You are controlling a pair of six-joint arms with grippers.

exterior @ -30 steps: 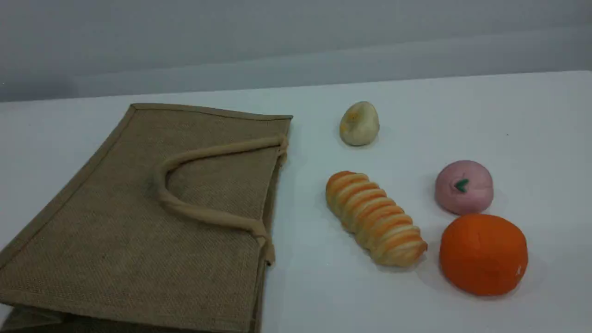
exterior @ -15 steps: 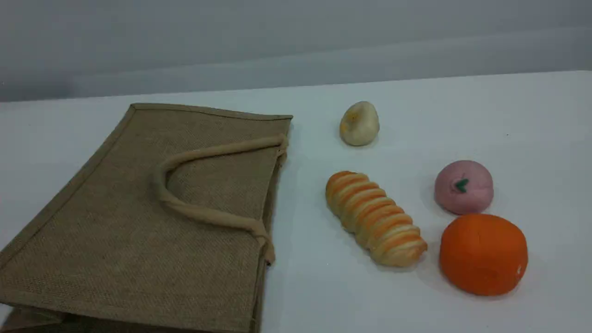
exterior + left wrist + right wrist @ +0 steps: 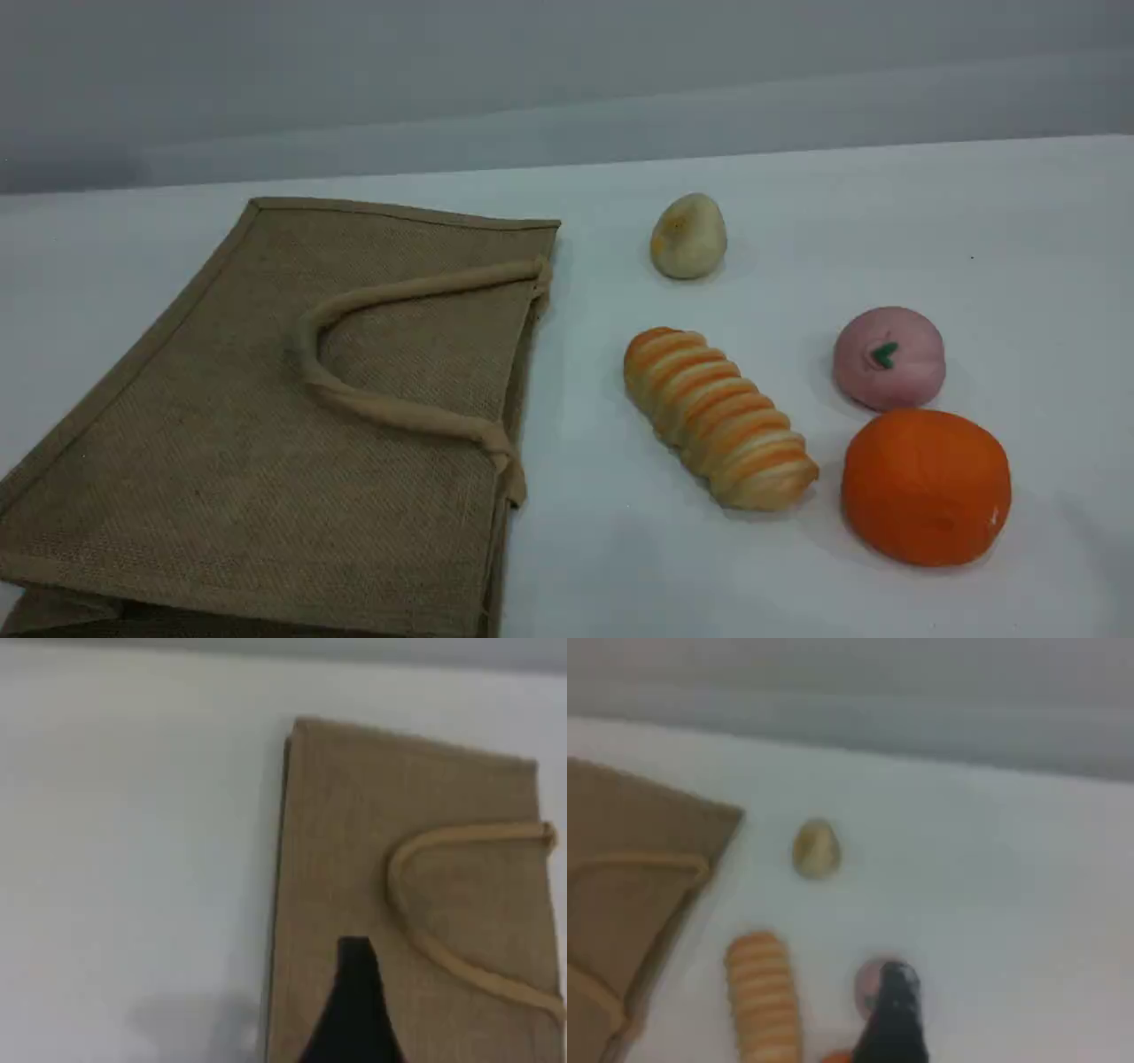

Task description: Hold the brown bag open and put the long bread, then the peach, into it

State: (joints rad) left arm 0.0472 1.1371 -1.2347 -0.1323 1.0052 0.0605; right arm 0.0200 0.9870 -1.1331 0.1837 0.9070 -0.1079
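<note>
The brown bag lies flat on the left of the white table, its mouth facing right and its beige handle resting on top. The long bread lies to the right of the bag's mouth, and the peach sits further right. Neither arm appears in the scene view. In the left wrist view, a dark fingertip hovers high over the bag. In the right wrist view, a dark fingertip hangs above the peach, beside the bread. Neither gripper holds anything.
A plain orange ball rests just in front of the peach, close to the bread's near end. A small pale bun sits behind the bread. Bare white tabletop stretches to the far right, with a grey wall behind it.
</note>
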